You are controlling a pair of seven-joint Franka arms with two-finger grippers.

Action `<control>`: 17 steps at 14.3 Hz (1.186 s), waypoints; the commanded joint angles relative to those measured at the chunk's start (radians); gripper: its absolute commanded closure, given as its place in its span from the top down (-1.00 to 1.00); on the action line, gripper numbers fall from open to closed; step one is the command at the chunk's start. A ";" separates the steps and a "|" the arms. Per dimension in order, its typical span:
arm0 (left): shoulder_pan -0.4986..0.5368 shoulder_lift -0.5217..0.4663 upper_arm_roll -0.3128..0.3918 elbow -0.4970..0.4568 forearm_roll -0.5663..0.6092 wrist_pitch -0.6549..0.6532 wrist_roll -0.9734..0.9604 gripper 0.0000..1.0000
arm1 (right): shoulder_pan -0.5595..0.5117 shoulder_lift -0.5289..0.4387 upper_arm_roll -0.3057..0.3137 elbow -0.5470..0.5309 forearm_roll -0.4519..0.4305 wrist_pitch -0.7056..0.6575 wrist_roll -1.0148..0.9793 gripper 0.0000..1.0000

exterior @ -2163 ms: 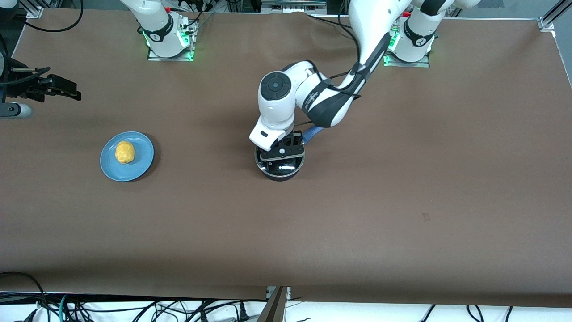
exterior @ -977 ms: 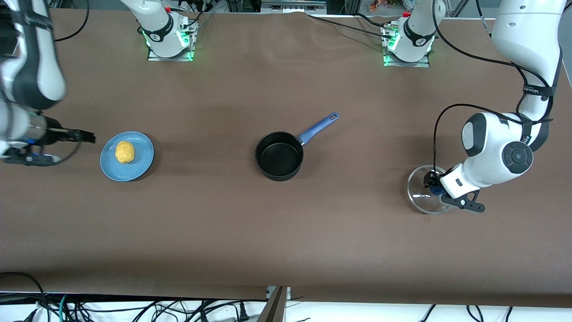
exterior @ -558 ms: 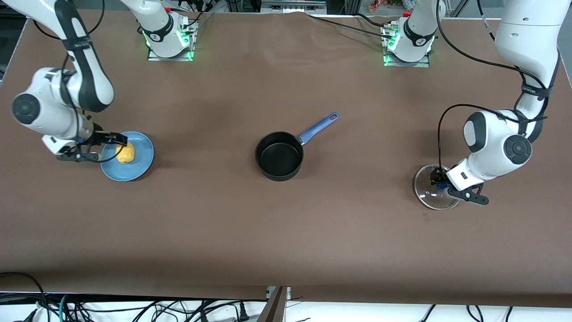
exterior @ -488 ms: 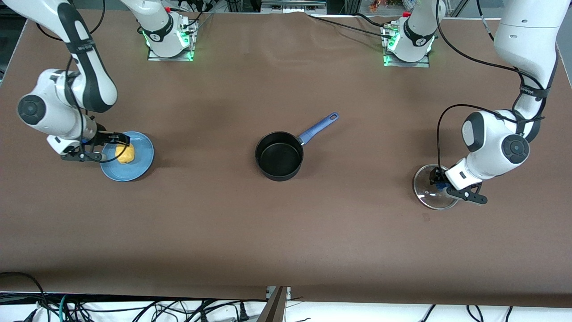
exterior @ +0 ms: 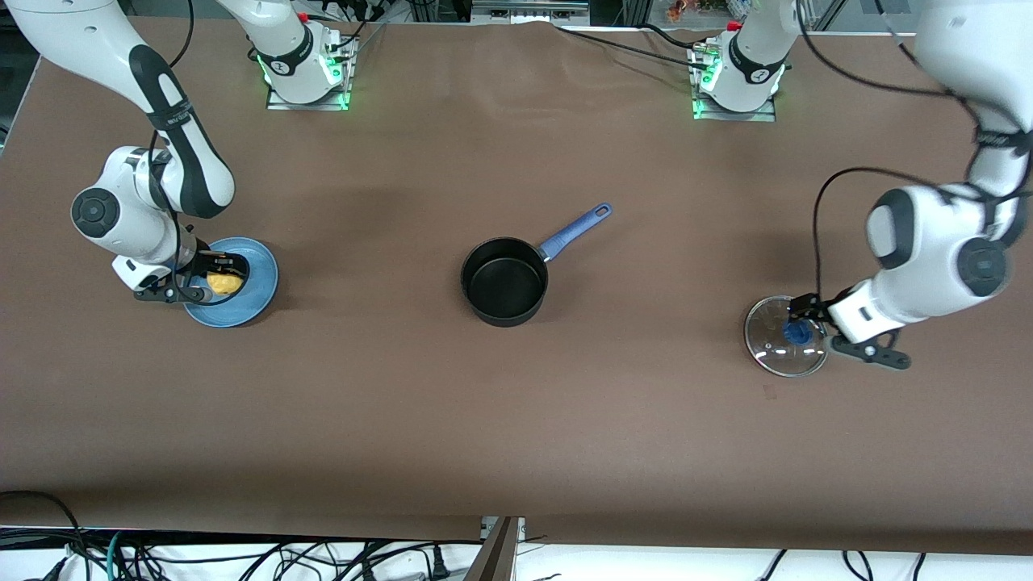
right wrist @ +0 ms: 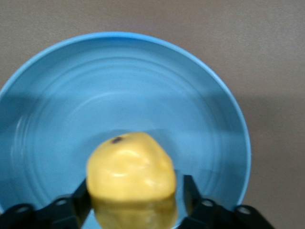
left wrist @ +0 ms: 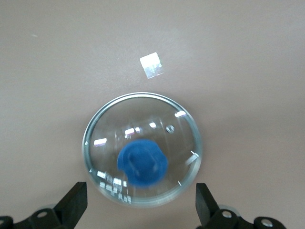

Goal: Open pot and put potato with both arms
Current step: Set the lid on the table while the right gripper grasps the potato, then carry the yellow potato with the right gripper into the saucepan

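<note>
Brown table (exterior: 516, 403); right gripper (exterior: 216, 273) half hides potato (exterior: 224, 283).

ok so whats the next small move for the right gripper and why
Probably close the right gripper on the potato: its fingers sit open on either side of it on the plate. The pot is already open, and the lid lies on the table below the open left gripper.
</note>
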 commanded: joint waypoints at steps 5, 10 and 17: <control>-0.011 -0.160 -0.010 0.310 -0.008 -0.512 -0.182 1.00 | -0.004 -0.085 0.082 0.145 -0.005 -0.288 0.064 -0.31; -0.016 -0.222 -0.013 0.356 0.001 -0.599 -0.251 1.00 | 0.008 -0.075 0.245 0.446 0.087 -0.700 0.362 -0.31; -0.033 -0.242 -0.041 0.365 0.004 -0.639 -0.351 1.00 | 0.301 0.085 0.316 0.694 0.213 -0.665 1.100 -0.31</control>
